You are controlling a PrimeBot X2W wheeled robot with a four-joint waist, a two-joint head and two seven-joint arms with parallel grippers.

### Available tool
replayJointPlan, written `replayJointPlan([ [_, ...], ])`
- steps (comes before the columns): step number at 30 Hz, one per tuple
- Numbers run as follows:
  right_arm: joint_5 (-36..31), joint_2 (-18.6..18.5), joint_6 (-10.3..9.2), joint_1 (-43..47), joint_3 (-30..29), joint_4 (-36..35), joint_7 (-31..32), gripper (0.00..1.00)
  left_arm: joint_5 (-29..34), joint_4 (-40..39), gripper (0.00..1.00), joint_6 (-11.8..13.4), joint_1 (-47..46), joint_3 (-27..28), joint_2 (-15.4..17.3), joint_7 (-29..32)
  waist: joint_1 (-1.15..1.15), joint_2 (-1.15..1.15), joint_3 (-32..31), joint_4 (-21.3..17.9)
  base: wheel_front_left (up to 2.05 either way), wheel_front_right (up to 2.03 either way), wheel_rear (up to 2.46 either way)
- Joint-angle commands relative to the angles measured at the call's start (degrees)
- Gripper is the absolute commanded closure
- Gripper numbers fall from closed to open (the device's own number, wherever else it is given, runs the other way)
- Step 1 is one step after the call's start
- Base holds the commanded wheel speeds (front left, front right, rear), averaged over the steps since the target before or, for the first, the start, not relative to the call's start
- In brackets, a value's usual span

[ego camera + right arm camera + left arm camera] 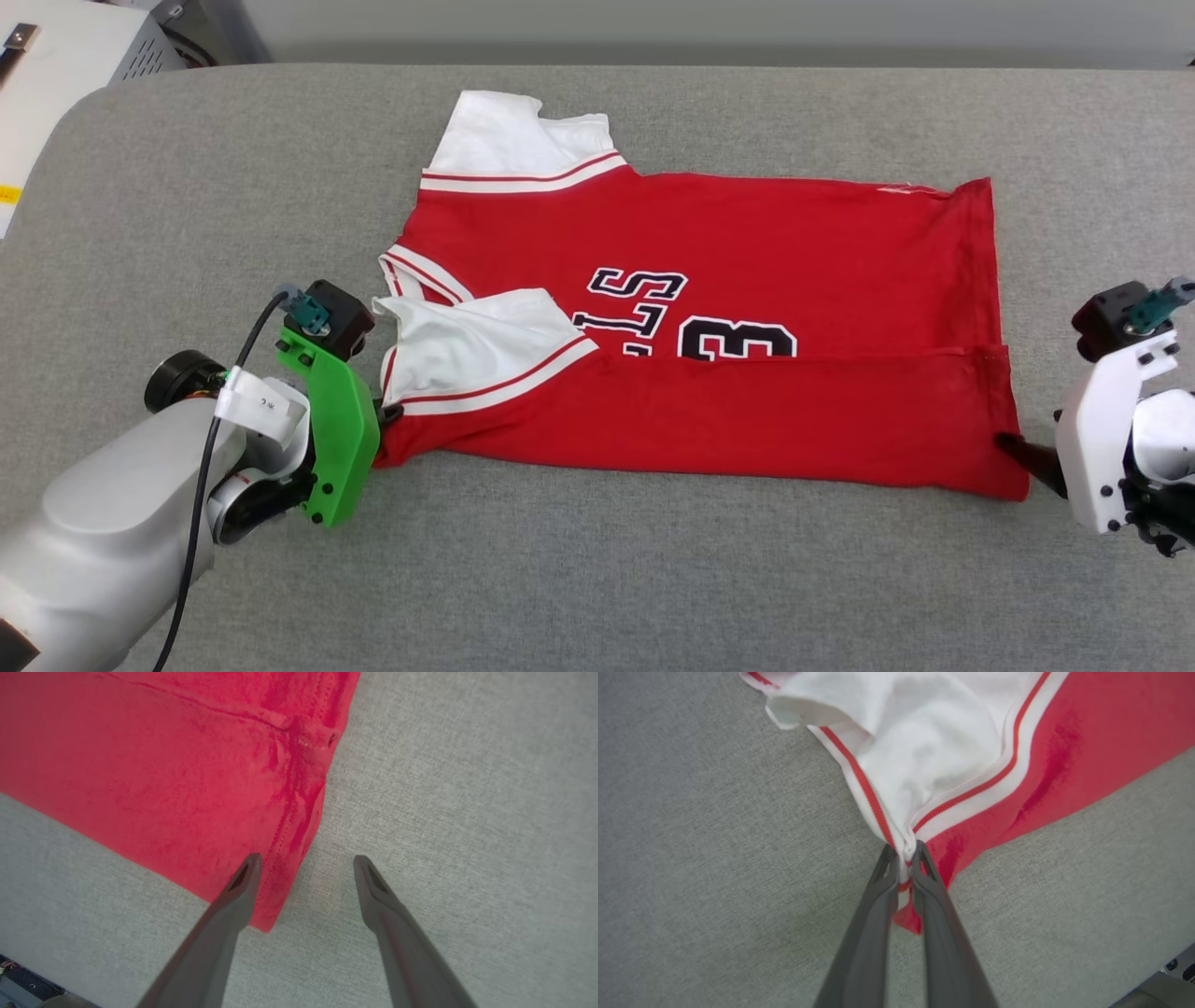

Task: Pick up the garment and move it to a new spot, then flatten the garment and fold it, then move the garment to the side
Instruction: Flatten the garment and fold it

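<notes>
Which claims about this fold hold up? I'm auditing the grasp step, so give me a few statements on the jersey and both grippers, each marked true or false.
1. The left gripper has its jaws shut on the jersey, right where the near sleeve's striped trim ends. True.
2. The right gripper has its jaws shut on the hem. False: they stand open, one side over the hem corner, the other over the grey padded surface.
3. The jersey's near long edge is folded over, hiding part of the number. True.
4. Both sleeves are red. False: they are white with striped trim.
</notes>
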Motion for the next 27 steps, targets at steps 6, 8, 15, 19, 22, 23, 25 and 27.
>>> replayJointPlan([
  [6, -0.4, 4.3, -0.03, 0.7, 5.0, 7.5, -1.8, 0.00, 1.2, 0.5, 1.00, -0.1, -2.1, -0.3, -0.7, -1.5, 0.00, 0.00, 2.4, 1.2, 0.00, 0.00, 0.00],
  [8, -0.1, 5.1, -0.03, 1.2, 6.5, 9.4, -2.5, 0.00, 1.2, 0.8, 1.00, -0.1, -2.0, -0.5, -0.8, -1.8, 0.00, 0.00, 2.6, 1.2, 0.00, 0.00, 0.00],
  [15, 1.4, 5.2, -0.03, 0.4, 8.7, 12.5, -8.0, 1.00, -0.1, 2.2, 1.00, -0.1, -0.6, -0.9, -0.9, -3.4, 0.00, 0.00, 0.9, 0.7, 0.00, 0.00, 0.00],
  [19, 2.5, 4.3, -0.03, 0.1, 8.5, 11.7, -11.5, 1.00, -1.4, 2.9, 1.00, -0.1, 1.2, -1.0, -0.4, -4.9, 0.00, 0.00, -1.8, 0.2, 0.00, 0.00, 0.00],
  [22, 3.4, 3.4, -0.03, 1.1, 7.9, 10.4, -13.7, 1.00, -2.6, 2.6, 1.00, -0.1, 3.0, -1.2, 0.2, -5.9, 0.00, 0.00, -4.2, 0.1, 0.00, 0.00, 0.00],
  [23, 3.6, 3.1, -0.03, 1.6, 7.7, 9.9, -14.2, 1.00, -2.9, 2.3, 1.00, -0.1, 3.4, -1.2, 0.4, -6.0, 0.00, 0.00, -4.8, 0.1, 0.00, 0.00, 0.00],
  [25, 4.2, 2.5, -0.03, 2.9, 7.2, 8.5, -15.1, 1.00, -3.4, 1.7, 1.00, -0.1, 4.4, -1.3, 1.2, -6.2, 0.00, 0.00, -6.1, 0.1, 0.00, 0.00, 0.00],
  [27, 4.6, 1.6, -0.03, 4.3, 6.6, 7.1, -15.7, 1.00, -3.9, 0.9, 1.00, -0.1, 5.3, -1.4, 2.2, -6.2, 0.00, 0.00, -7.2, 0.2, 0.00, 0.00, 0.00],
])
